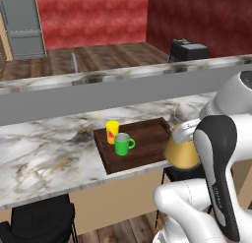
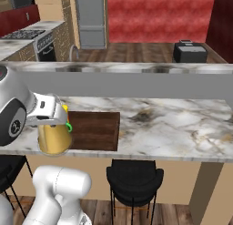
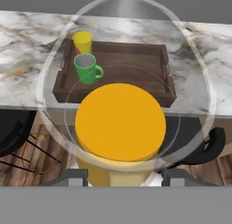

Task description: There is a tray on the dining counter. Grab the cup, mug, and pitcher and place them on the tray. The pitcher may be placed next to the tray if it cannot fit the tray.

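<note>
Hand: the hand [image 3: 122, 175] is clamped on the pitcher [image 1: 182, 151], one finger on each side of its amber body, right at the near edge of the tray [image 1: 147, 148].
Pitcher: held up in the hand, above the near front edge of the desk [image 1: 49, 153] and beside the tray's right end as the left base view has it; whether its base touches anything, I cannot tell.
Pitcher from the hand: we look straight down through the clear neck onto the amber fill, fingertips [image 3: 68, 177] low on both sides.
Tray: dark brown wood, lying flat on the marble desk, close to the front edge.
Cup: the yellow cup [image 1: 112, 131] stands upright in the tray, at its far left corner.
Mug: the green mug [image 1: 122, 144] stands in the tray too, just in front of the cup and close against it, handle pointing toward the tray's open middle.
Stool: a black stool [image 2: 134, 178] sits under the desk, below the tray's side.
</note>
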{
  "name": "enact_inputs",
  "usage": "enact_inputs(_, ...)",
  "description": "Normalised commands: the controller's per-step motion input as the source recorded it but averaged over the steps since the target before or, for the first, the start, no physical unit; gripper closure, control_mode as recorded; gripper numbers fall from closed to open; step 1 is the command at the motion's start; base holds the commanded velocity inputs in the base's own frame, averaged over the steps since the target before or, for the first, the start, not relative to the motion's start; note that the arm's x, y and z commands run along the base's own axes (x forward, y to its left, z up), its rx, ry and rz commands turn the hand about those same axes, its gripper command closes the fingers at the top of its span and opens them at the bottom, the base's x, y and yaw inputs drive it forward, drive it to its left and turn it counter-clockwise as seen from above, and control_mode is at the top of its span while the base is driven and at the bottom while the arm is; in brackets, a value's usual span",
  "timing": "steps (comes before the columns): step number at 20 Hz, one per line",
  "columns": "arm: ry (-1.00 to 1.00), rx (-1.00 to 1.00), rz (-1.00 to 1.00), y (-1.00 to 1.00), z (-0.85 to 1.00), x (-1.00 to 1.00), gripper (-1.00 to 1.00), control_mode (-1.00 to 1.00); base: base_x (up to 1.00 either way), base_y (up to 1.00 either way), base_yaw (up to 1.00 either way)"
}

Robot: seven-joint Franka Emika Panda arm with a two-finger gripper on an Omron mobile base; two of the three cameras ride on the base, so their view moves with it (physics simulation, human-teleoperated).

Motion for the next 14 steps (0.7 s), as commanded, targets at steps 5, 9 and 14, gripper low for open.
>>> enact_inputs(5, 0.00, 0.00, 0.03, -0.03, 0.00, 0.84, 1.00, -1.00, 0.00, 0.00, 0.00)
enact_inputs(9, 0.00, 0.00, 0.00, 0.00, 0.00, 0.99, 1.00, -1.00, 0.00, 0.00, 0.00)
enact_inputs(14, 0.00, 0.00, 0.00, 0.00, 0.00, 0.91, 1.00, -1.00, 0.00, 0.00, 0.00)
